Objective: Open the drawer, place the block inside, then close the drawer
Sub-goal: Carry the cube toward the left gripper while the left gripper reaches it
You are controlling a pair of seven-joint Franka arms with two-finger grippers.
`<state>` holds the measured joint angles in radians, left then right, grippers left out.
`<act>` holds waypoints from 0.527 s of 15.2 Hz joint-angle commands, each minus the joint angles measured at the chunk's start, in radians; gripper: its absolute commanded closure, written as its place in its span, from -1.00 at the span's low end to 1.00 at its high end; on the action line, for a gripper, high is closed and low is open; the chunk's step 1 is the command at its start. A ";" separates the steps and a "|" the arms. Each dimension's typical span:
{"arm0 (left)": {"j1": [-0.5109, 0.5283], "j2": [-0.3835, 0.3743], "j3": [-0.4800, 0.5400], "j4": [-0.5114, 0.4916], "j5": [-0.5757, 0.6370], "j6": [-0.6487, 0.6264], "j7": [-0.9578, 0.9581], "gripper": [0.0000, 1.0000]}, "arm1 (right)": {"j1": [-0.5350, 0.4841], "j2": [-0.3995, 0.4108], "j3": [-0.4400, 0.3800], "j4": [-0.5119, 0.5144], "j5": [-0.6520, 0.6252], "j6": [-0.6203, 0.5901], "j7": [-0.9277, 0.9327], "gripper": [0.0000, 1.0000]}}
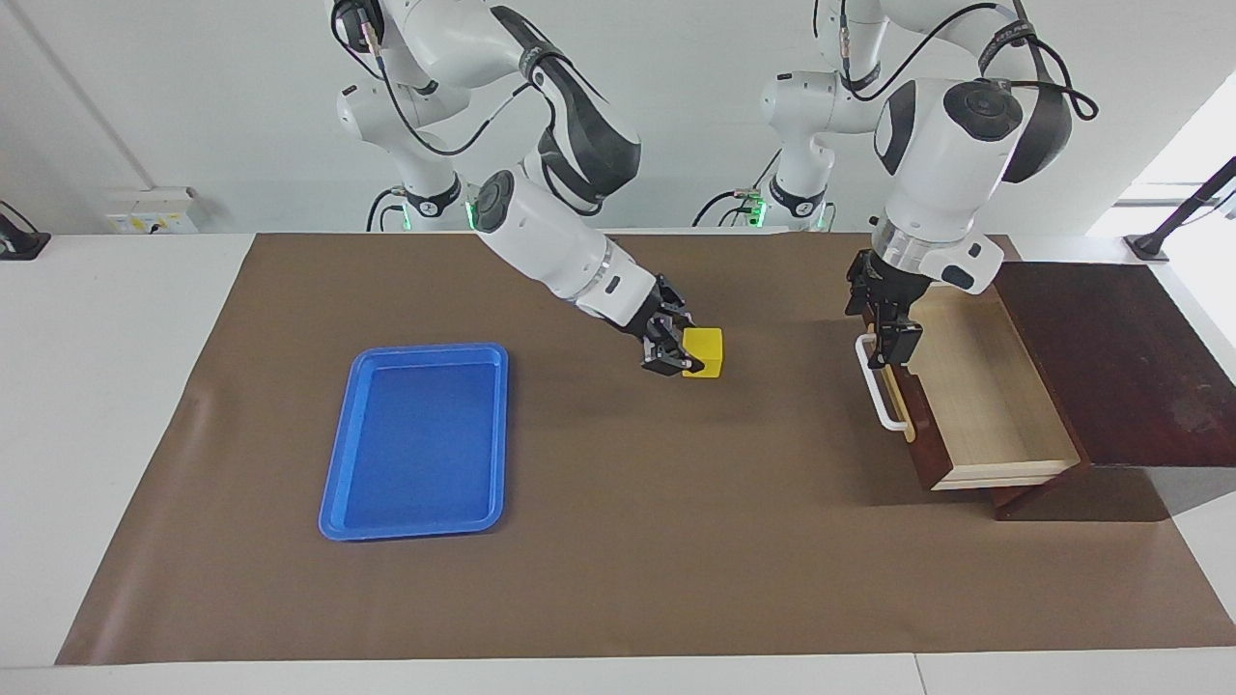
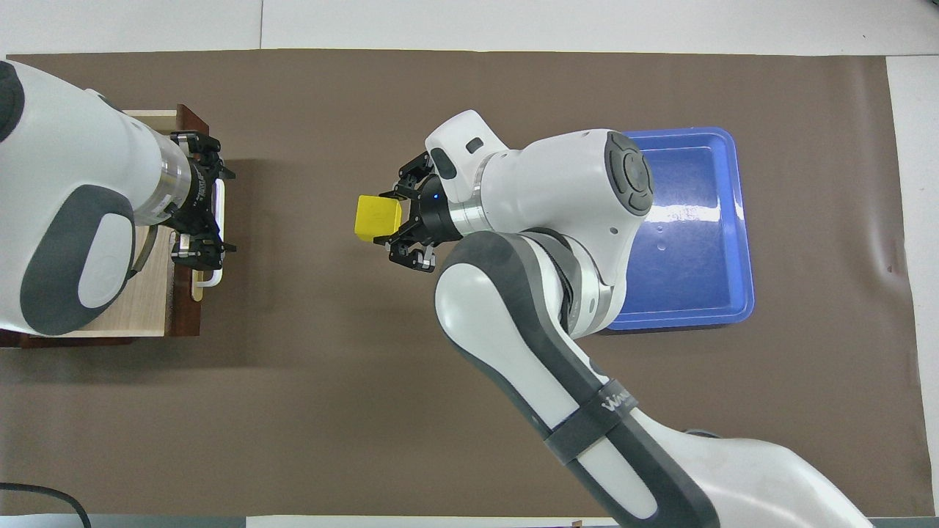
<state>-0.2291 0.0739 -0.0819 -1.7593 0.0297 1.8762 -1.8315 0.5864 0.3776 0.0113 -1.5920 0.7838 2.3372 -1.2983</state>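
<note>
Going left to right across the facing view, a shallow blue plastic tray (image 1: 413, 442) lies on the brown paper sheet (image 1: 618, 579) that covers the white tabletop (image 1: 97, 386), at about eight o'clock from the sheet's middle, toward the right arm's end. Nothing lies in it.

Next, near the middle of the sheet and raised above it, the right gripper (image 1: 676, 352) reaches out from its white arm with its fingers (image 2: 381, 240) clamped on the small bright yellow cube block (image 1: 703, 351). The block is held in the air over bare brown sheet, between the tray and the drawer, well apart from both. Nothing stands on the sheet between the block and the drawer.

At about three o'clock, toward the left arm's end, the dark reddish-brown wooden drawer (image 1: 975, 405) stands pulled out from under its dark wooden top (image 1: 1110, 357), its pale light-wood inside showing. The left gripper (image 1: 884, 323) hangs over the drawer's front edge, just above the white bar handle (image 1: 877, 391), its fingers spread open and gripping nothing; the white wrist covers part of the drawer's opening.
</note>
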 commanded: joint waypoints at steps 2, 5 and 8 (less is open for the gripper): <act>-0.046 0.010 0.002 -0.009 0.021 0.011 -0.081 -1.00 | 0.047 0.027 -0.004 0.029 -0.057 0.034 0.105 1.00; -0.047 0.010 0.002 -0.011 0.021 0.009 -0.081 -1.00 | 0.049 0.032 -0.002 0.041 -0.075 0.033 0.105 1.00; -0.076 0.010 0.001 -0.011 0.021 0.006 -0.091 -1.00 | 0.047 0.030 -0.002 0.041 -0.078 0.031 0.103 1.00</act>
<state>-0.2755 0.0915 -0.0890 -1.7597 0.0327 1.8778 -1.8988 0.6387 0.3942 0.0058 -1.5793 0.7386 2.3739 -1.2227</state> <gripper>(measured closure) 0.000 0.449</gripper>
